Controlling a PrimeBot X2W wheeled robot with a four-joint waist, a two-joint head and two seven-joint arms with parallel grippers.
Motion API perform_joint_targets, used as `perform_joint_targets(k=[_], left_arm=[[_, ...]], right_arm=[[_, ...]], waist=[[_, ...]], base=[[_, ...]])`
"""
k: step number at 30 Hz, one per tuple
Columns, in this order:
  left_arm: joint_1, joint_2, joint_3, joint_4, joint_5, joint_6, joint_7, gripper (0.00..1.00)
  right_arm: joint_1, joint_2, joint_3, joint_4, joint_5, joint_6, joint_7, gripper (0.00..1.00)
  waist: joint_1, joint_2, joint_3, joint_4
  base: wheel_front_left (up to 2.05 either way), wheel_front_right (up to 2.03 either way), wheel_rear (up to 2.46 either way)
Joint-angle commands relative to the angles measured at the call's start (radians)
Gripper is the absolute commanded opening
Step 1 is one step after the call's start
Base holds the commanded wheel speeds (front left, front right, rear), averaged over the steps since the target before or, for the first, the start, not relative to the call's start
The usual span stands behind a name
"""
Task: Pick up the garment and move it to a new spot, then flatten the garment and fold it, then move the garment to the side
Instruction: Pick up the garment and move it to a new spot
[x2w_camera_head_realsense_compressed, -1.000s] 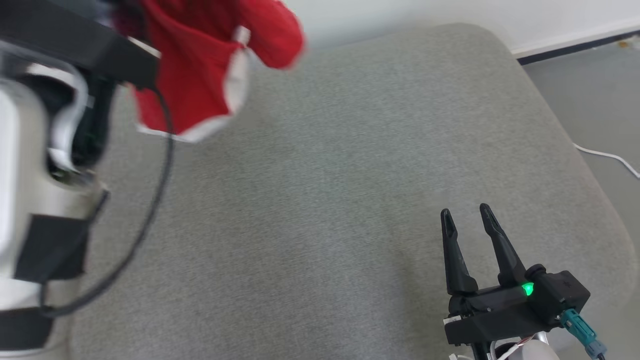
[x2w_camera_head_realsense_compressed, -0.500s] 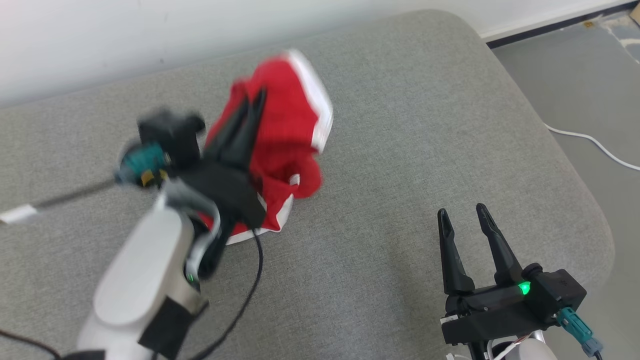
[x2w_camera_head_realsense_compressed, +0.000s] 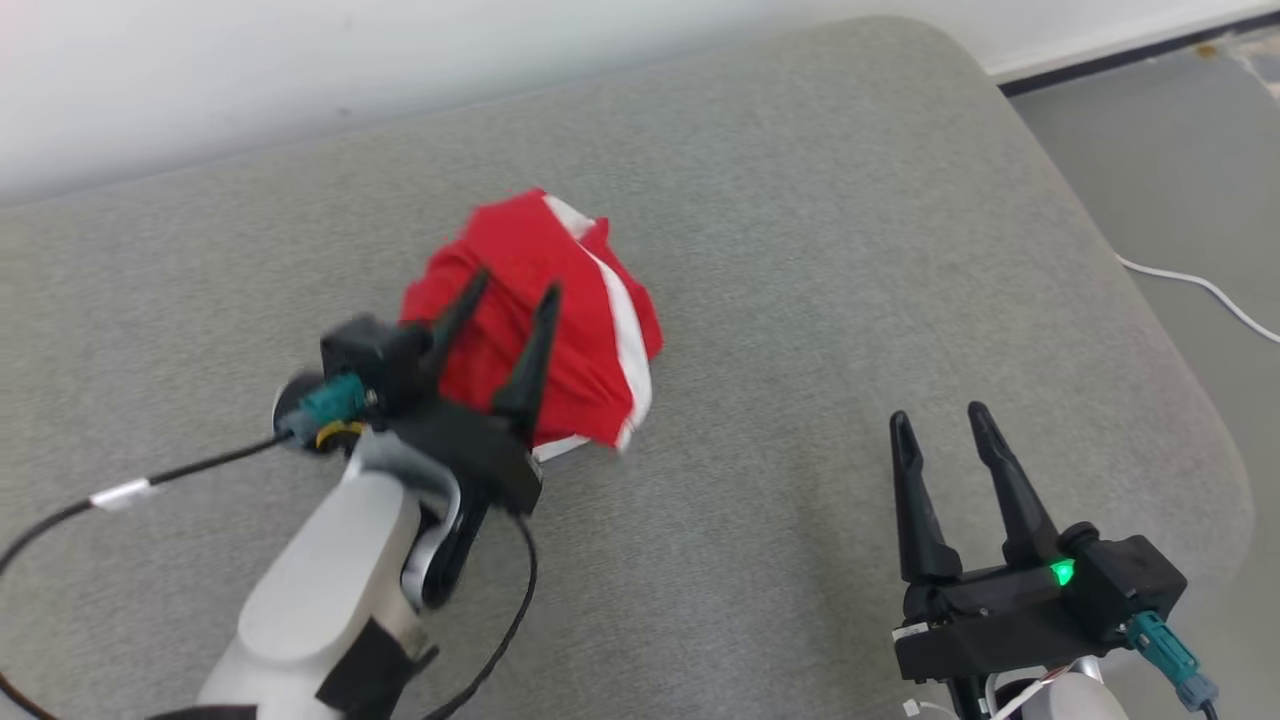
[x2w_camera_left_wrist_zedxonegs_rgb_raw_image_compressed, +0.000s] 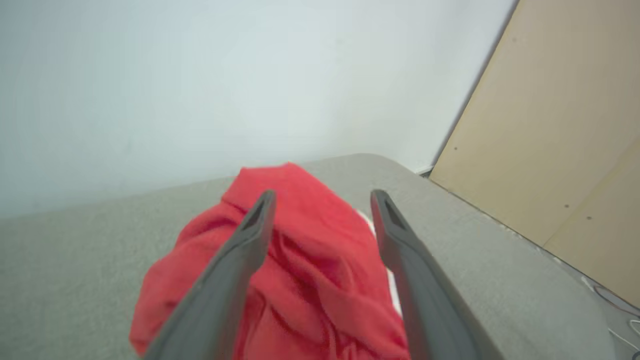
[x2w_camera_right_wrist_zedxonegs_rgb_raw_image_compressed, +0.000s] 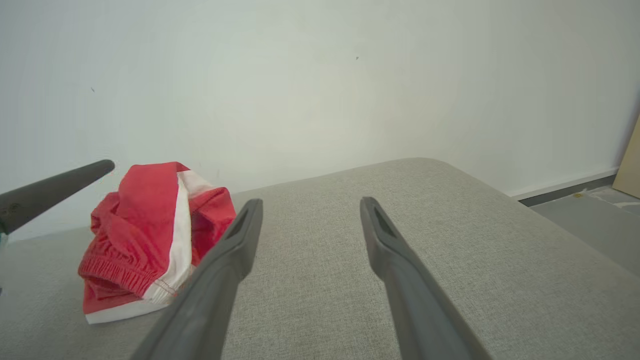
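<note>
The garment (x2w_camera_head_realsense_compressed: 560, 320) is red with white trim and lies in a crumpled heap on the grey cushioned surface (x2w_camera_head_realsense_compressed: 800, 250), left of centre. My left gripper (x2w_camera_head_realsense_compressed: 512, 290) hovers just over its near side, fingers spread open with nothing between them. In the left wrist view the garment (x2w_camera_left_wrist_zedxonegs_rgb_raw_image_compressed: 310, 270) bunches up between and beyond the two parted fingers of the left gripper (x2w_camera_left_wrist_zedxonegs_rgb_raw_image_compressed: 322, 197). My right gripper (x2w_camera_head_realsense_compressed: 935, 418) stands open at the lower right, well apart from the cloth. The right wrist view shows the garment (x2w_camera_right_wrist_zedxonegs_rgb_raw_image_compressed: 145, 235) to the left of the right gripper (x2w_camera_right_wrist_zedxonegs_rgb_raw_image_compressed: 310, 202).
The grey surface (x2w_camera_right_wrist_zedxonegs_rgb_raw_image_compressed: 450, 250) rounds off at its far right corner, with grey floor (x2w_camera_head_realsense_compressed: 1180, 150) beyond. A white cable (x2w_camera_head_realsense_compressed: 1200, 290) lies on that floor. A white wall (x2w_camera_head_realsense_compressed: 300, 70) runs behind, and a tan panel (x2w_camera_left_wrist_zedxonegs_rgb_raw_image_compressed: 560, 130) stands to the right.
The left gripper has opened and let the garment go; the cloth has dropped from hanging into a heap on the surface. The head camera has shifted. The right gripper has held still.
</note>
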Motion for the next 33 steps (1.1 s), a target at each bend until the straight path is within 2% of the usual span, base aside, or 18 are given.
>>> perform_joint_targets(k=[1,4,9,18,22,26,33], left_arm=[[-0.005,0.005,0.005,-0.023,0.000,-0.007,-0.014,1.00],[-0.011,0.030,0.028,-0.089,0.013,-0.003,-0.033,1.00],[0.047,0.070,0.116,-0.190,0.058,0.038,-0.041,1.00],[0.299,0.119,0.305,-0.352,0.216,0.084,-0.043,1.00],[0.418,0.096,0.402,-0.407,0.269,0.095,-0.043,1.00],[0.499,0.078,0.469,-0.437,0.314,0.085,-0.043,1.00],[0.642,0.001,0.608,-0.465,0.393,0.054,-0.043,1.00]], right_arm=[[0.002,0.001,-0.002,-0.005,-0.003,-0.002,-0.001,1.00],[0.006,0.001,-0.005,-0.009,-0.008,-0.002,-0.001,1.00],[0.006,0.001,-0.004,-0.014,-0.011,-0.002,-0.001,1.00],[0.019,0.001,-0.021,-0.016,-0.028,-0.002,-0.001,1.00],[0.024,0.001,-0.026,-0.012,-0.038,-0.002,-0.001,1.00],[0.033,0.001,-0.032,-0.009,-0.043,-0.002,-0.001,1.00],[0.053,0.001,-0.038,-0.004,-0.058,-0.002,-0.001,1.00]], waist=[[-0.0001,0.0000,-0.013,0.029],[-0.0001,0.0000,-0.024,0.058],[-0.0001,0.0000,-0.036,0.097],[-0.0001,0.0000,-0.053,0.145],[-0.0001,0.0000,-0.064,0.163],[-0.0001,0.0000,-0.075,0.174],[-0.0001,0.0000,-0.090,0.193]], base=[[0.00,0.00,0.00],[0.00,0.00,0.00],[0.00,0.00,0.00],[0.00,0.00,0.00],[0.00,0.00,0.00],[0.00,0.00,0.00],[0.00,0.00,0.00]])
